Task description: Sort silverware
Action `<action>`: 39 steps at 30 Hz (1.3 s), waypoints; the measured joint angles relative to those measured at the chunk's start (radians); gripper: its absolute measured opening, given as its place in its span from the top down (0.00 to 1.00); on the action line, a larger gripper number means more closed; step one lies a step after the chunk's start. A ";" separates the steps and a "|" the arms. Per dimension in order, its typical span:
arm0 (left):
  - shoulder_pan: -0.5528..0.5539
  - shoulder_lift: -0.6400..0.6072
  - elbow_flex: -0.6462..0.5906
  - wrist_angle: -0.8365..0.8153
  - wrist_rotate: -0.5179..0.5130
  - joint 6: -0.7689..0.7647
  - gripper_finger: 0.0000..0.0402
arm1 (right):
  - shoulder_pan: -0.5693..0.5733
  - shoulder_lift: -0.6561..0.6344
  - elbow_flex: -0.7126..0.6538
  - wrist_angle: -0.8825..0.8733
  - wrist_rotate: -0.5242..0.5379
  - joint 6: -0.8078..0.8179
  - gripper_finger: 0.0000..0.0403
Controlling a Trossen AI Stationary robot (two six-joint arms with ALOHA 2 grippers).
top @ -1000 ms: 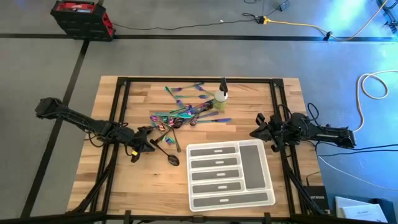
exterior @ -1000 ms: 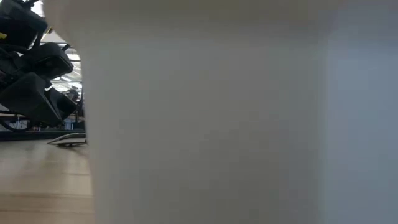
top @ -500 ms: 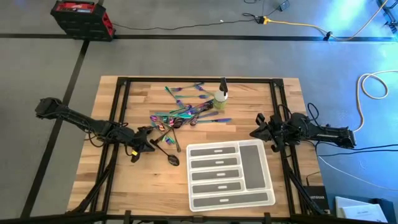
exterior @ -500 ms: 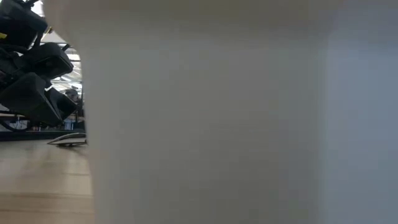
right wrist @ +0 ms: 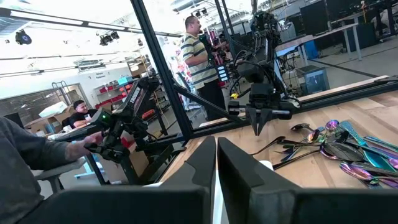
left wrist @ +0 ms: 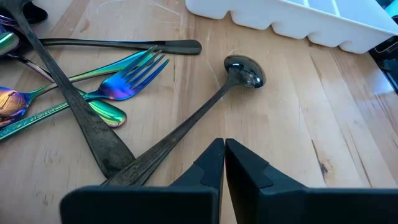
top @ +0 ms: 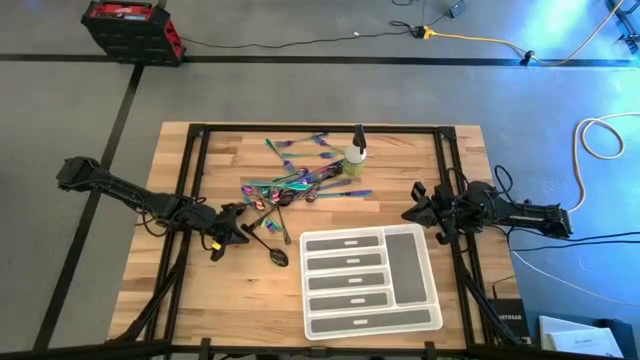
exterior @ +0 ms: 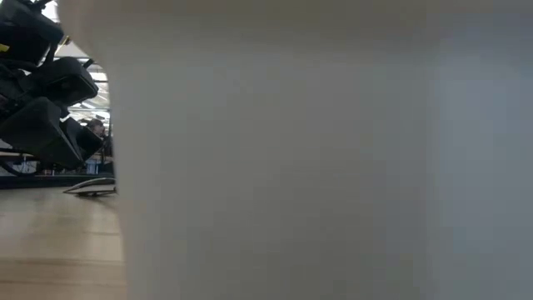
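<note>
While cutlery (top: 290, 178) lies heaped beside the empty tray (top: 420, 262), awaiting sorting: left claw (left wrist: 224, 163) closed, empty, above a dark spoon (left wrist: 244, 70); right claw (right wrist: 216, 163) closed, parked.

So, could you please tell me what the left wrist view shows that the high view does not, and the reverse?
Only the left wrist view shows the left gripper with fingers shut, empty, just short of a dark spoon.

Only the high view shows the spray bottle, the whole tray with empty compartments, and the right gripper beside it.

Both show the silverware on the table.
</note>
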 joint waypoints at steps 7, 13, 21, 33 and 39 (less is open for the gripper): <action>0.000 0.000 0.000 0.002 -0.022 0.110 1.00 | 0.000 0.000 0.000 0.000 0.000 0.000 1.00; 0.000 0.000 -0.001 0.158 -0.054 0.110 1.00 | 0.000 0.000 0.000 0.000 0.000 0.000 1.00; 0.000 -0.001 -0.001 0.655 -0.169 0.282 1.00 | 0.000 0.000 0.000 0.024 0.011 -0.016 1.00; 0.001 0.000 -0.001 0.707 -0.307 0.344 1.00 | 0.000 0.001 0.000 0.002 0.140 -0.080 1.00; 0.001 0.000 -0.001 0.537 -0.307 0.338 1.00 | 0.000 0.001 0.000 -0.041 0.138 -0.080 1.00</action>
